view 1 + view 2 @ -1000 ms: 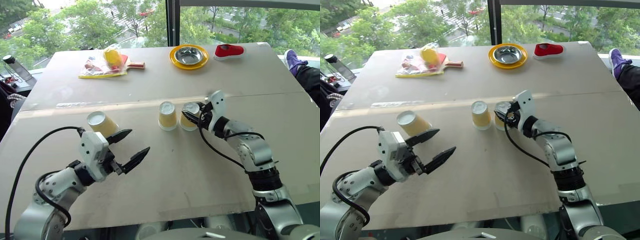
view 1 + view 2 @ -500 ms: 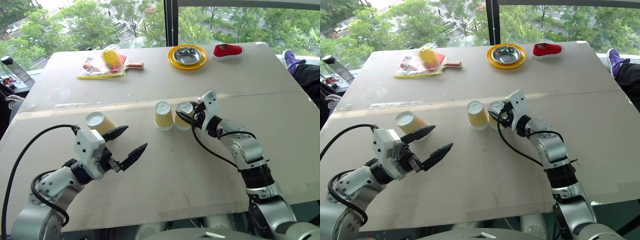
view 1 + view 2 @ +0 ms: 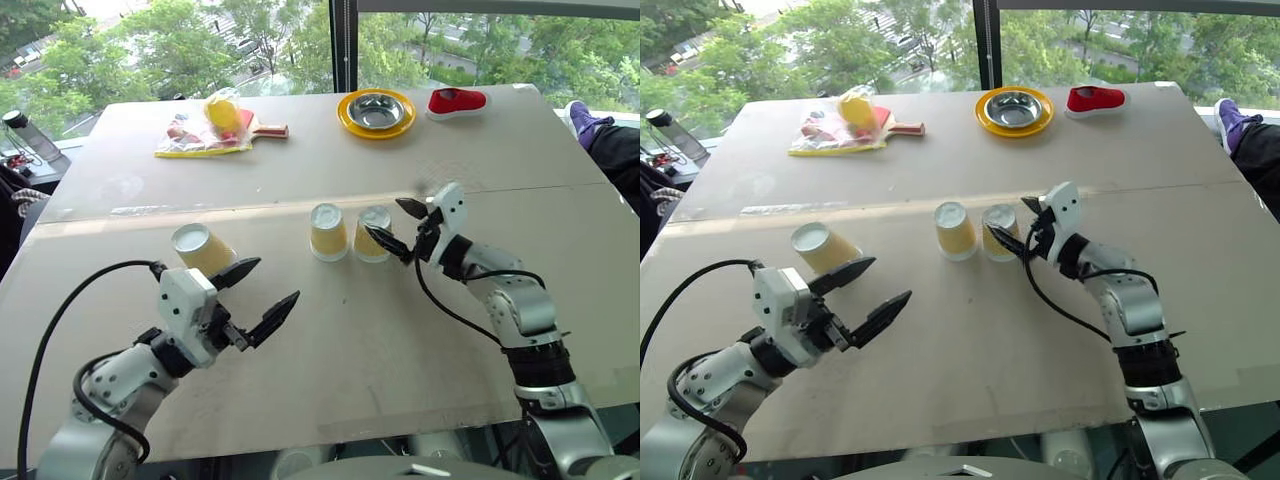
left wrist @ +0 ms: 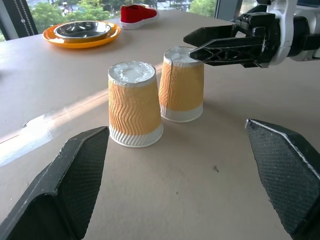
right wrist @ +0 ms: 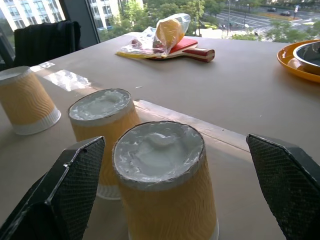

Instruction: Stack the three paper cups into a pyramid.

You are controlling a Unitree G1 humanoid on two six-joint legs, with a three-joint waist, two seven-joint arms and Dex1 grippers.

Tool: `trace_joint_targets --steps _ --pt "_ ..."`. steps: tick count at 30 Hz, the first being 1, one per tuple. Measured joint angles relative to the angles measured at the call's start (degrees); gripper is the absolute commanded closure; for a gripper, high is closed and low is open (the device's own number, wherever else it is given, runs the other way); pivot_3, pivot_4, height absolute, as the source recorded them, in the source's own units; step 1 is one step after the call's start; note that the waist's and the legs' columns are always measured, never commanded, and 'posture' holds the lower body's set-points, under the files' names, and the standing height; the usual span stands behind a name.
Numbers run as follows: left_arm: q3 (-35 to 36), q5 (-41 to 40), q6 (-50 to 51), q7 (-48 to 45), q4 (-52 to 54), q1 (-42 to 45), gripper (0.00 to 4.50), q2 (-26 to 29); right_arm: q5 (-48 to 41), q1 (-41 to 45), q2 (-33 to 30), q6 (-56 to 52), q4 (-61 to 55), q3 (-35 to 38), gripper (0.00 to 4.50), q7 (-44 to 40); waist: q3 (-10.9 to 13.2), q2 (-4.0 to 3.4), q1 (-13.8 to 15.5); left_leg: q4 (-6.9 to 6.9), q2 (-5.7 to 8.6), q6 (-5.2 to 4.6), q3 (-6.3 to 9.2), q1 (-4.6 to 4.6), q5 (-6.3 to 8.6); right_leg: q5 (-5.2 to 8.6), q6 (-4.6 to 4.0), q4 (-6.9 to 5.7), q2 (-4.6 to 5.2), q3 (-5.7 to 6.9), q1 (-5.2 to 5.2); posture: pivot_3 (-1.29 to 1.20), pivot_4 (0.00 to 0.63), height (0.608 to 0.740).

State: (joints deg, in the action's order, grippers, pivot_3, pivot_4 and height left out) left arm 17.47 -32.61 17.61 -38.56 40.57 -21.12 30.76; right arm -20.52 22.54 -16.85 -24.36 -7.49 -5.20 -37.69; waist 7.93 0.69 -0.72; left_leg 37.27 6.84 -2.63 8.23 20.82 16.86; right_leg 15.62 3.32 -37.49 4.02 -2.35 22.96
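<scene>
Since a second ago right gripper (image 3: 398, 226) let go of second cup (image 3: 373, 234) beside first cup (image 3: 328, 232), forming the base; jaws wide, empty. Left gripper (image 3: 268, 295), wide open and empty, has third cup (image 3: 203, 249) just behind its jaws.

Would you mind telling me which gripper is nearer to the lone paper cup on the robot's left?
The left. The left gripper sits open right beside that cup, while the right gripper is open far across the table, by the other two cups.
</scene>
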Motion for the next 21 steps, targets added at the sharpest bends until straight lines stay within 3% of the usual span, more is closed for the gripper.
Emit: trace_joint_targets --steps 7,12,21 --pt "-0.15 2.61 -2.33 1.11 0.8 -2.66 0.0 -1.62 -2.37 -3.17 -5.43 -1.41 -5.48 0.1 0.01 -4.49 0.01 0.01 0.13 0.0 -0.01 0.0 0.01 -0.01 0.0 0.0 0.0 -0.02 0.01 -0.01 -0.02 0.0 0.15 0.74" --pt "2.26 5.38 -7.9 6.79 -0.44 -4.03 0.0 -9.1 -6.05 -10.52 -13.05 -1.04 -12.58 3.67 0.01 -9.94 0.01 0.03 1.24 0.0 -0.01 -0.04 0.03 0.05 0.04 0.0 0.01 0.25 0.02 0.05 -0.09 0.0 0.15 0.74" --pt "8.91 10.09 -9.49 20.69 -7.38 -0.53 0.0 -15.56 -18.15 -14.72 -15.69 2.46 -16.74 8.54 0.01 -21.5 0.02 0.19 1.66 0.08 -0.04 -0.06 0.08 -0.04 0.06 -0.01 0.03 0.25 0.01 0.14 -0.27 0.0 0.15 0.74"
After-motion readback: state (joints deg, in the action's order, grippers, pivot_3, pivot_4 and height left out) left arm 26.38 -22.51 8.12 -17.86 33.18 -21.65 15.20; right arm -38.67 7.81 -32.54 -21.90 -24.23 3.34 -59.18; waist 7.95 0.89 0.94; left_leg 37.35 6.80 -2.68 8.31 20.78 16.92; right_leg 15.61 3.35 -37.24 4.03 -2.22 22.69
